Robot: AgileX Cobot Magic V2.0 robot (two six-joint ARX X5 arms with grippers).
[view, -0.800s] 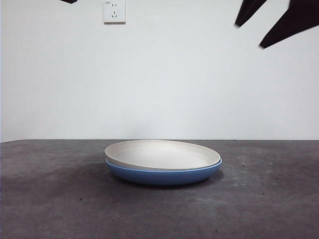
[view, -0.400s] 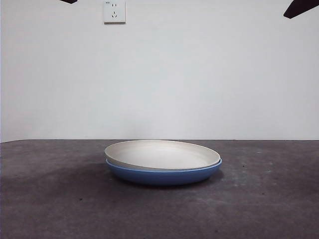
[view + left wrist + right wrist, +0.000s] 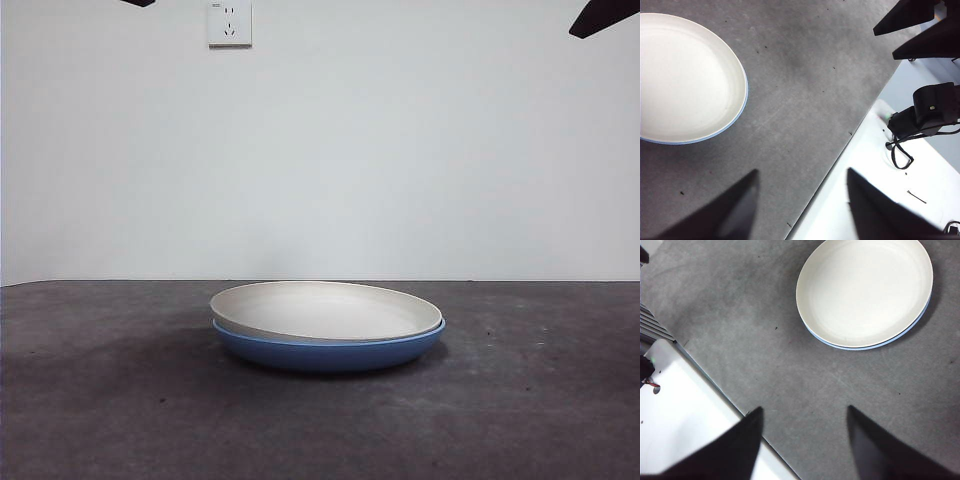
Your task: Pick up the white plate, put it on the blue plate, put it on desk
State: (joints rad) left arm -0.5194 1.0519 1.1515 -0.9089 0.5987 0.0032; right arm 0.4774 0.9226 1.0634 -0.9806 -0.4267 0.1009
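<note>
The white plate [image 3: 325, 308] lies nested in the blue plate [image 3: 330, 352] at the middle of the desk [image 3: 100, 400]. In the left wrist view the white plate [image 3: 685, 80] shows only a thin blue plate rim [image 3: 742, 102] around it. My left gripper [image 3: 802, 175] is open and empty, high above the desk and off to one side of the stack. In the right wrist view the white plate [image 3: 865, 290] covers the blue plate [image 3: 867, 347]. My right gripper [image 3: 805, 410] is also open, empty and well clear of the plates.
Two black arm tips [image 3: 605, 15] [image 3: 138, 2] show at the front view's top corners. The desk edge meets a white surface [image 3: 890, 200] carrying a black cabled device [image 3: 922, 112]. The other arm's jaws [image 3: 920, 25] hang above that edge. A wall socket [image 3: 229, 22] is behind.
One second ago a dark gripper hung at the front view's top right; it has risen, leaving only a tip. The plates have not moved.
</note>
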